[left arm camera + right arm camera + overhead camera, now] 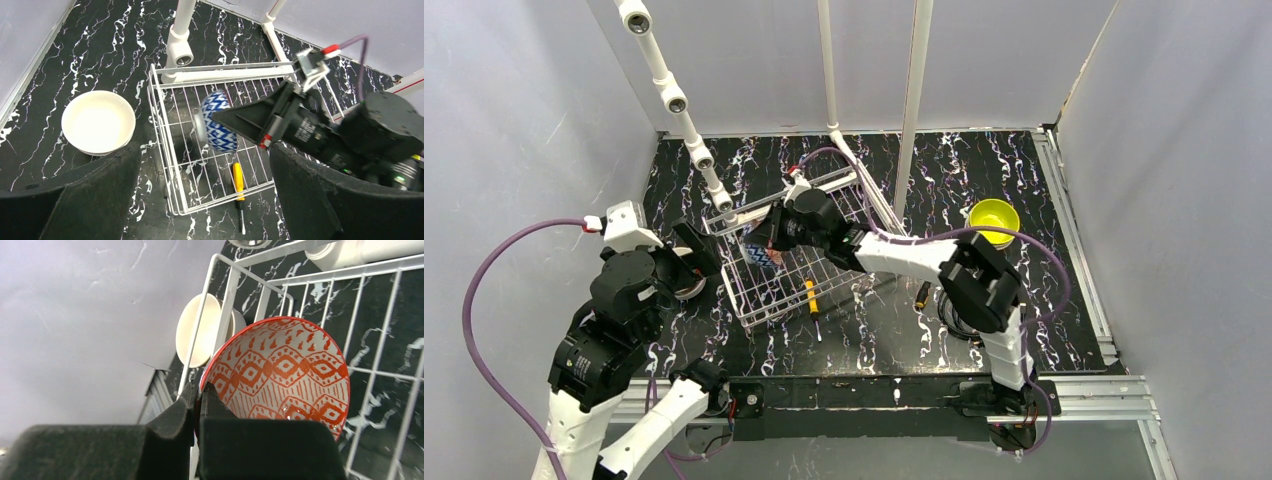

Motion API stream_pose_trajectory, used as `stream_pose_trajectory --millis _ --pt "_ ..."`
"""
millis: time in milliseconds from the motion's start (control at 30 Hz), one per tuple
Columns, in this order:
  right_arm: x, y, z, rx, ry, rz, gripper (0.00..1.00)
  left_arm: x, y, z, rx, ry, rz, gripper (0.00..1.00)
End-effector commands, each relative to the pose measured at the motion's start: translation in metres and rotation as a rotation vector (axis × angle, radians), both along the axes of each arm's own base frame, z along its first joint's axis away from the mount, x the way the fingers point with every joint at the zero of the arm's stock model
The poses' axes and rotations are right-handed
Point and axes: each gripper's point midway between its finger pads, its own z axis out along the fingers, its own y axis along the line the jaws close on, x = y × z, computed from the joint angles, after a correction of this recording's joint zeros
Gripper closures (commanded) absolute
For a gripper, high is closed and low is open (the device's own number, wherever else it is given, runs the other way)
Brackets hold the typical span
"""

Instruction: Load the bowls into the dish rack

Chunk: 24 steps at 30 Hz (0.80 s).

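Note:
My right gripper [769, 238] is shut on the rim of the blue-white patterned bowl [762, 254] and holds it on edge inside the white wire dish rack [734, 288]. Its red patterned inside [285, 370] shows in the right wrist view, pinched at my gripper [197, 395]. In the left wrist view the bowl [218, 122] hangs just above the rack [159, 135] floor. A white bowl [98, 122] sits on the table left of the rack. My left gripper [202, 165] is open and empty above the white bowl. A yellow-green bowl [994, 220] sits at the right. The other bowls are out of view.
A yellow-handled screwdriver [811, 297] lies across the rack's near edge, also in the left wrist view [238, 182]. White pipes [674, 100] stand and slant behind the rack, one pipe [225, 75] lying on its far rim. A small dark object [921, 296] lies right of the rack.

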Motion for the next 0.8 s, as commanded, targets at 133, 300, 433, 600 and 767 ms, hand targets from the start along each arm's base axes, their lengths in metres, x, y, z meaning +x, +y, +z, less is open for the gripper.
stream_pose_trajectory --millis 133,300,433,600,767 --pt "0.019 0.039 0.072 0.451 0.154 0.106 0.99 0.007 0.0 0.009 0.028 -0.026 0.0 0.02" --pt "0.041 0.034 0.056 0.516 0.271 0.057 0.99 0.008 -0.002 0.009 0.04 -0.019 -0.015 0.02" --pt "0.043 0.033 0.06 0.603 0.34 0.074 0.99 0.011 -0.008 0.002 0.042 0.007 -0.037 0.02" --pt "0.044 0.035 0.058 0.664 0.407 0.089 0.99 0.014 -0.017 -0.006 0.024 0.039 -0.063 0.02" --pt "0.048 0.036 0.044 0.684 0.469 0.079 0.99 0.015 -0.017 -0.005 0.018 0.039 -0.062 0.02"
